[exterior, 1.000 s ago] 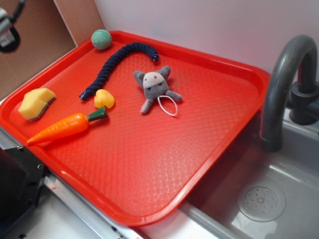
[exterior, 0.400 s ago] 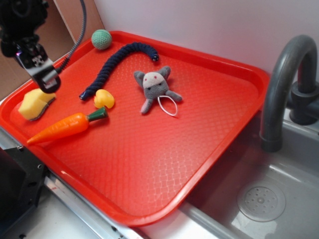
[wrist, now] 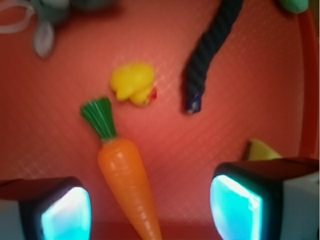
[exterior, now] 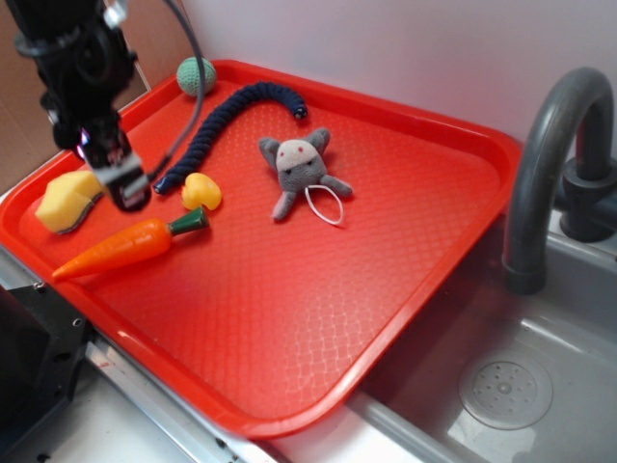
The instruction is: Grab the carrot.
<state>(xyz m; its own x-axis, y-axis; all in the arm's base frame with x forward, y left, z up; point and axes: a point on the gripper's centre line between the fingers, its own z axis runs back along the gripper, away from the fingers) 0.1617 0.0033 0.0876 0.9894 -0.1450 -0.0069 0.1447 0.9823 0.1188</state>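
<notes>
— What sits nearest the pincer?

— The gripper (wrist: 150,210) hangs above the red tray (exterior: 289,318) with its jaws spread wide and nothing between them. In the wrist view the carrot (wrist: 127,175) lies between the two pads, closer to the left-hand one, its orange tip at the bottom edge of that view.

— Which way does it point?

— Its long axis runs nearly straight away from the pincer, leaning slightly: taper toward the camera, dark green stub (wrist: 100,117) at the far end. In the exterior view it lies flat near the tray's front-left rim, tip toward the rim, stub toward the middle.

— And beyond it?

— Just past the stub, a small yellow rounded piece (wrist: 132,83). To the right, the end of a dark blue braided rope (wrist: 207,60). A yellow wedge (wrist: 262,150) peeks behind the right-hand pad. Farther off, the grey plush mouse (exterior: 301,169), a green ball (exterior: 196,74), and a grey faucet (exterior: 554,164) over the sink (exterior: 521,386).
</notes>
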